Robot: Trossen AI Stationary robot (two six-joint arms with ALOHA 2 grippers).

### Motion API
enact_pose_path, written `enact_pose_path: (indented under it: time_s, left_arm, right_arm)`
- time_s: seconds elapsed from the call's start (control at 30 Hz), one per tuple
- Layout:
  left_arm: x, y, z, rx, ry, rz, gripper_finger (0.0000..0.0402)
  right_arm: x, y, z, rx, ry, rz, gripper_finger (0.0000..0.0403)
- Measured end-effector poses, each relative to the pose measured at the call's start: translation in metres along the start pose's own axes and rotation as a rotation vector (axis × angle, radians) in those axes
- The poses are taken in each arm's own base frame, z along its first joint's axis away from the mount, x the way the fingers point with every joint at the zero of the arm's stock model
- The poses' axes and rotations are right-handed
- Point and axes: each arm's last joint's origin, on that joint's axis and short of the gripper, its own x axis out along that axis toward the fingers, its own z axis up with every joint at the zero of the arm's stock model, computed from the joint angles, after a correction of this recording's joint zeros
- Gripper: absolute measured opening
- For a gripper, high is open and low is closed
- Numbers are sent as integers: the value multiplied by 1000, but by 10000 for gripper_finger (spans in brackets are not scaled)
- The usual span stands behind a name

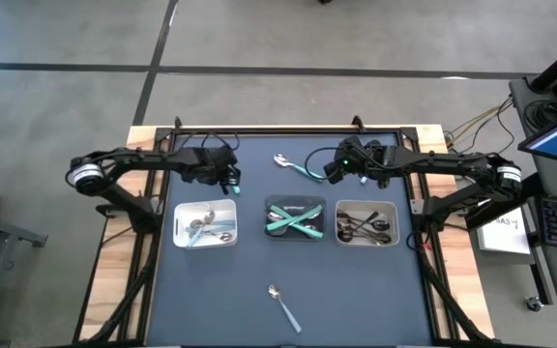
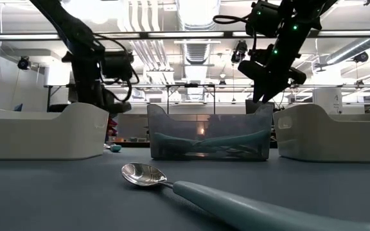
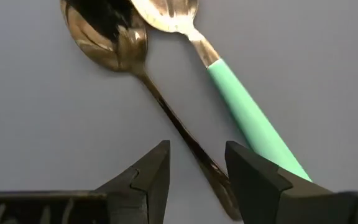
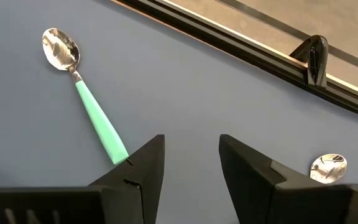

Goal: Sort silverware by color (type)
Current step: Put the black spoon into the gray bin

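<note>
My left gripper (image 1: 228,181) (image 3: 194,171) is open and points steeply down, just beyond the left tray (image 1: 206,224). Its fingers stand on either side of the handle of an all-dark spoon (image 3: 126,59) on the mat; a teal-handled piece (image 3: 241,106) lies beside that spoon. My right gripper (image 1: 331,172) (image 4: 191,162) hangs open above the mat, with nothing between its fingers. A teal-handled spoon (image 1: 296,166) (image 4: 89,102) lies on the mat just to its left. A blue-handled spoon (image 1: 283,304) (image 2: 236,205) lies near the front edge.
Three trays stand in a row. The left white one holds blue-handled pieces, the dark middle one (image 1: 295,219) teal-handled pieces, and the right white one (image 1: 366,224) dark pieces. A second shiny spoon bowl (image 4: 328,168) lies near the far rail (image 4: 260,53), which carries a clamp (image 4: 314,57).
</note>
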Motion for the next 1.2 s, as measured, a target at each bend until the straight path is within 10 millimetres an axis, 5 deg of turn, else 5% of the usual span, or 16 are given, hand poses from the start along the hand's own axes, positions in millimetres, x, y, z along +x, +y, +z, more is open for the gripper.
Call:
enact_pose_path:
  time_s: [0.37,0.77,0.97,1.2]
  left_arm:
    - [27,-6,-3,-81,45,66,111]
    - [27,-6,-3,-37,40,62,8]
    - [9,7,-4,22,-12,139,3]
    - [-30,12,5,114,-140,37,1]
  right_arm:
    - [0,0,0,0,0,0,146]
    - [0,0,0,0,0,0,146]
    - [0,0,0,0,0,0,146]
    - [0,0,0,0,0,0,146]
